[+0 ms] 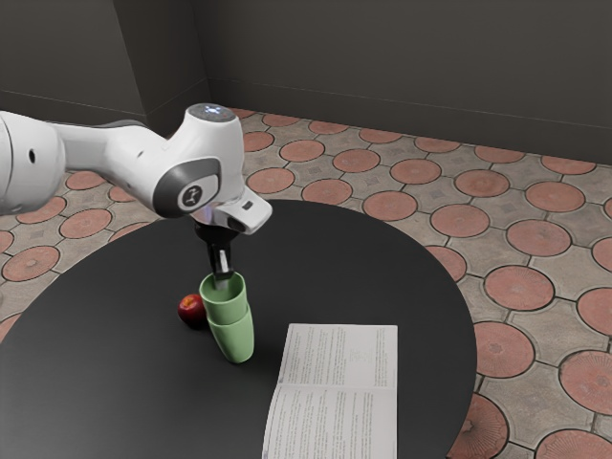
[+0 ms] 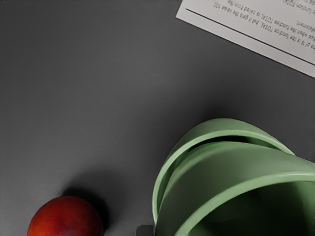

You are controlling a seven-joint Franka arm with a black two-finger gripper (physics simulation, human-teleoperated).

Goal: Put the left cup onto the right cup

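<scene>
Two light green cups stand nested near the middle of the round black table (image 1: 382, 277). The upper cup (image 1: 223, 292) sits inside the lower cup (image 1: 233, 339), and in the wrist view the upper cup (image 2: 236, 182) leans slightly within the rim of the lower cup (image 2: 170, 162). My gripper (image 1: 222, 271) comes straight down onto the upper cup's rim and is shut on its wall, one finger inside and one outside. A grey fingertip (image 2: 144, 230) shows just outside that rim.
A red apple (image 1: 191, 307) (image 2: 65, 217) lies on the table right beside the cups, on the exterior view's left. An open white booklet (image 1: 337, 392) (image 2: 256, 29) lies to the cups' right, toward the table's front edge.
</scene>
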